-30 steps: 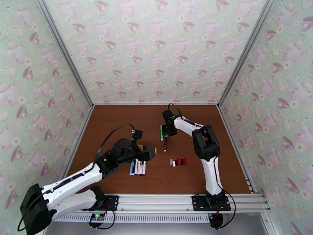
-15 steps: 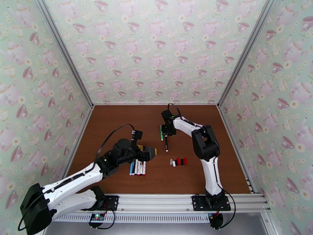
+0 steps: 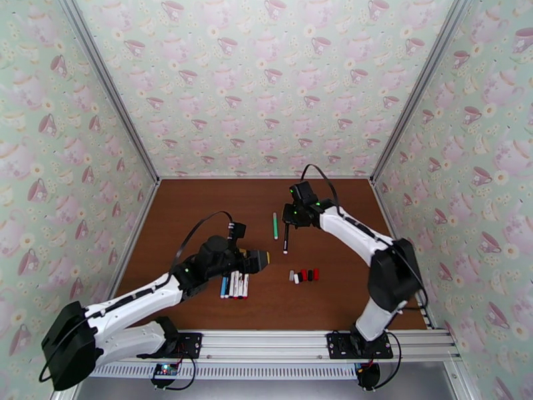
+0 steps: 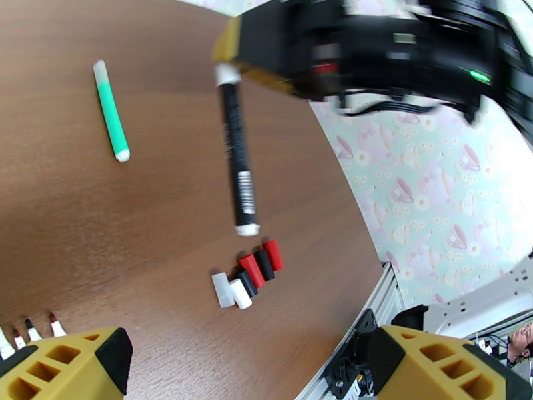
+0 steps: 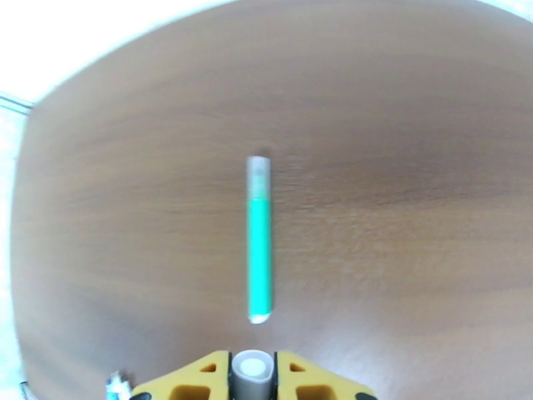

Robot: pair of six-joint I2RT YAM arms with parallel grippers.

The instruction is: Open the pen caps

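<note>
My right gripper (image 3: 288, 223) is shut on the top end of a black pen (image 3: 286, 239) with white ends, which hangs down at a slant over the table. From the left wrist, that black pen (image 4: 237, 155) stands out below the right gripper (image 4: 226, 67). Between the right fingertips sits its pale end (image 5: 253, 369). A green pen (image 3: 274, 225) (image 5: 259, 251) lies flat just left of it. Several loose pen caps (image 3: 304, 275) (image 4: 248, 275), red, black and white, lie in a cluster nearer the front. My left gripper (image 3: 258, 259) (image 4: 246, 371) hovers open above a row of uncapped pens (image 3: 234, 285).
The brown table (image 3: 200, 208) is walled by teacup-patterned panels on three sides. A metal rail (image 3: 300, 341) runs along the near edge. Tips of the uncapped pens (image 4: 30, 328) peek in beside the left finger (image 4: 73, 365).
My right arm has swung its elbow out to the right, and its gripper has tightened on the black pen and carried it a little right, away from the green pen. The left arm barely moved.
</note>
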